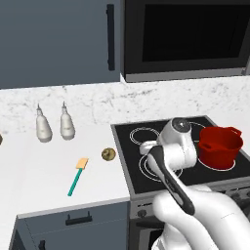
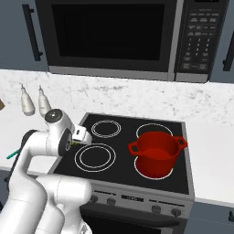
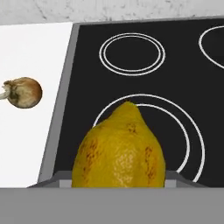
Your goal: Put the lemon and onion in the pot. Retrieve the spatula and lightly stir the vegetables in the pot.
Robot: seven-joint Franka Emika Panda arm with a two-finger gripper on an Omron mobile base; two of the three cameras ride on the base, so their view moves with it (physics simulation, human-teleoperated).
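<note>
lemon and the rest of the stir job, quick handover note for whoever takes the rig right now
Gripper: shut on the lemon, held above the stove's front left burner.
Onion: on the white counter just left of the stove, not yet picked.
Pot: on the front right burner, upright; nothing seen inside it from here.
Spatula: lying on the counter left of the onion, untouched.
Done: lemon picked up.
Left: carry the lemon right and drop it in the pot, fetch the onion and add it, then take the spatula and stir lightly.
</note>
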